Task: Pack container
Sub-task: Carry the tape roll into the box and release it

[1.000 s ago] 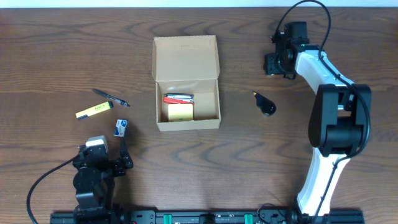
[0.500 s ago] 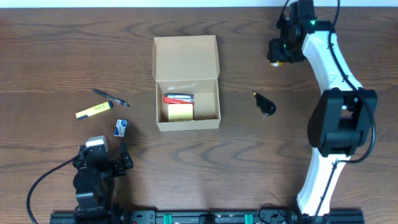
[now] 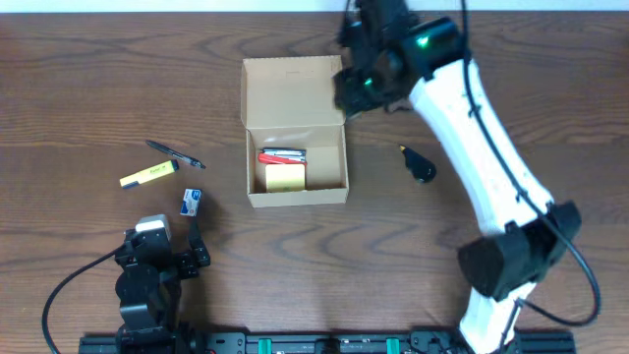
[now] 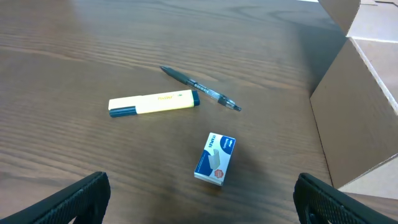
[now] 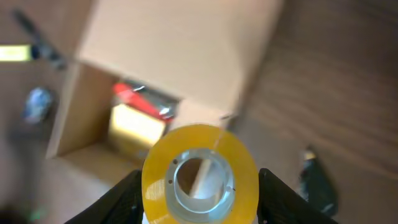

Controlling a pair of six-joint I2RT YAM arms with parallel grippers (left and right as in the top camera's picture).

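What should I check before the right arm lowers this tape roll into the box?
1. Grip: the right gripper holds the yellow tape roll with a finger on each side. Ok.
2. Lid: the container has its flap folded back and its compartment open. Ok.
3. Room inside: the red item and yellow pad take up the left part, and the right part is bare. Ok.
4. Alignment: in the overhead view the gripper is by the flap's right edge, not over the compartment. Not ok.
5. Fit of the roll in the bare part: cannot tell.
6. Left gripper: open and away from the container. Ok.
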